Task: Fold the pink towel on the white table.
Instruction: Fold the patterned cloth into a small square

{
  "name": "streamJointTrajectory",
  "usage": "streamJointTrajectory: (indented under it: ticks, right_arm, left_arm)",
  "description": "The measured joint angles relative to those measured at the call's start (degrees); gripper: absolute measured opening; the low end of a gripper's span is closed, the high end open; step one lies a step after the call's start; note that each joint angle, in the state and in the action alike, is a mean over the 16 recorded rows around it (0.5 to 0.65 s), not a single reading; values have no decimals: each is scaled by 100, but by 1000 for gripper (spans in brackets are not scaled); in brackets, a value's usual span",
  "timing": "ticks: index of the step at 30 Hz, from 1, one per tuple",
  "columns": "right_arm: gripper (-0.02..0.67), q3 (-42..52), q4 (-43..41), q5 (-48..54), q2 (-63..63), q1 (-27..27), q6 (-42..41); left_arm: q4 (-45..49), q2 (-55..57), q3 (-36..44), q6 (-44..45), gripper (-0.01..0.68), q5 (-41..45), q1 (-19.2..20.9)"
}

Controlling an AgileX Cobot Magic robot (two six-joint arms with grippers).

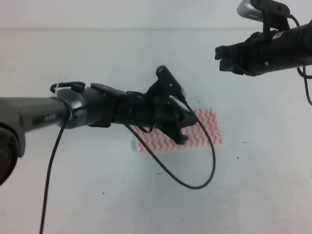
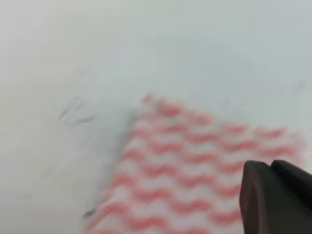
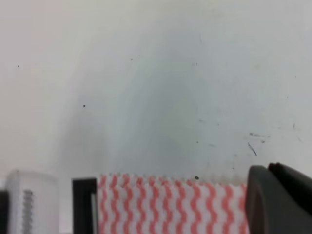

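1. Pink towel [image 1: 207,131] lies flat near the middle of the white table [image 1: 97,195], showing as a wide, short strip, which I judge to be a fold already made; the left gripper [image 1: 187,127] hangs low over its left part and hides that end in the high view.
2. Left gripper's opening I cannot tell: the high view shows only a dark mass over the cloth, and its own wrist camera catches one dark fingertip [image 2: 273,197] at the lower right corner, nothing gripped in sight.
3. Right gripper [image 1: 229,58] is raised well apart from the towel, up and to the right; whether it stands wide or narrow is likewise unclear (only a dark finger [image 3: 280,197] edges its own view).
4. Risk, as I judge it: a thin cloth may slide or bunch if the left fingers drag instead of pinching one layer, skewing the next fold; the loose cable [image 1: 195,170] could also brush it.
5. Left wrist view alone shows the towel's corner [image 2: 148,100] and left edge, though blurred; right wrist view shows its far edge lying straight.
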Motion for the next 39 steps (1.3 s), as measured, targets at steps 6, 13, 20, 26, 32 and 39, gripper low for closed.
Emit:
streamJointTrajectory:
  ticks: [6, 13, 20, 26, 32, 39]
  right_arm:
    - [-18, 1, 3, 6, -9, -1, 2]
    - [-18, 2, 4, 52, -15, -2, 3]
    - [-18, 2, 5, 100, -12, -1, 3]
    - [-18, 1, 13, 128, -3, -1, 1]
    - [-18, 0, 29, 241, 6, 2, -1]
    - [-18, -1, 47, 405, 12, 70, -4]
  left_arm:
    - [-180, 14, -17, 116, 1, 70, -223]
    - [-329, 221, -41, 201, 1, -22, -439]
    - [-425, 217, -57, 289, 1, 19, -483]
    - [-347, -96, -57, 317, 1, 32, -444]
    - [98, -427, -29, -244, 1, -14, -235]
    - [754, -592, 158, -1368, 1, 106, 257]
